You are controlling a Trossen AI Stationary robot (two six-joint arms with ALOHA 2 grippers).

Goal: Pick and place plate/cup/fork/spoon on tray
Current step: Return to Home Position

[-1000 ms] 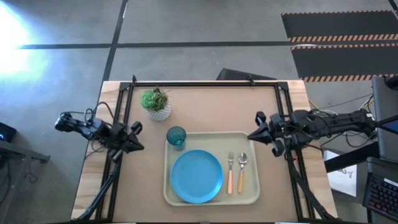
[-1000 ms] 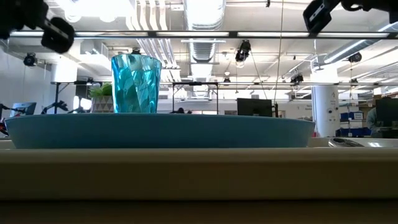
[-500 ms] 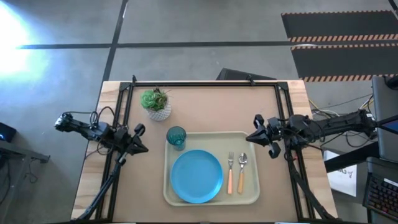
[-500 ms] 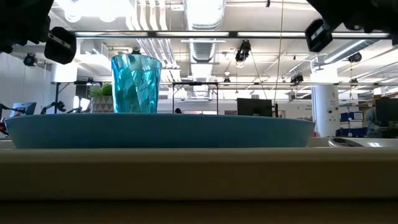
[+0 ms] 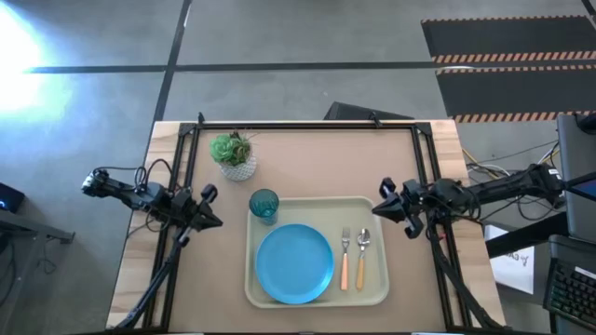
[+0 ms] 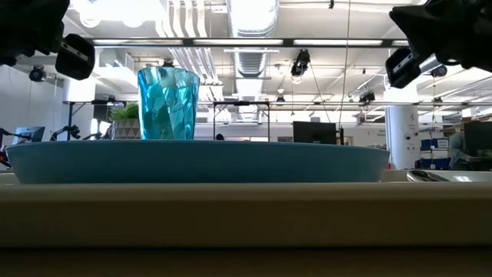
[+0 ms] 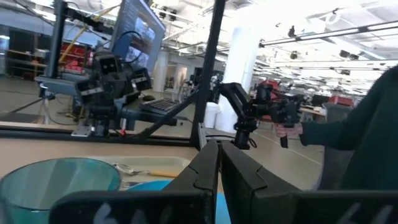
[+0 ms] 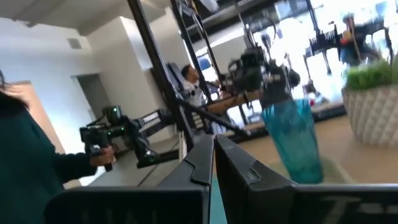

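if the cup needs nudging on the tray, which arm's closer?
Left, probably. The cup stands at the tray's far-left corner, nearer the left gripper; the right gripper sits across the tray by the spoon. Both are shut.

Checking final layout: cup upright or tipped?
Upright. The cup stands with its open mouth up in the low view, on the tray at its far left corner, beside the plate.

- tray (image 5: 377,296) near-centre on bench (image 5: 307,158); holds plate (image 5: 294,263), cup (image 5: 264,205) at its far-left corner, fork (image 5: 345,258) and spoon (image 5: 362,255) side by side right of plate
- left gripper (image 5: 213,221) left of tray, shut
- right gripper (image 5: 377,209) at tray's right edge, shut
- potted plant (image 5: 233,155) far-left
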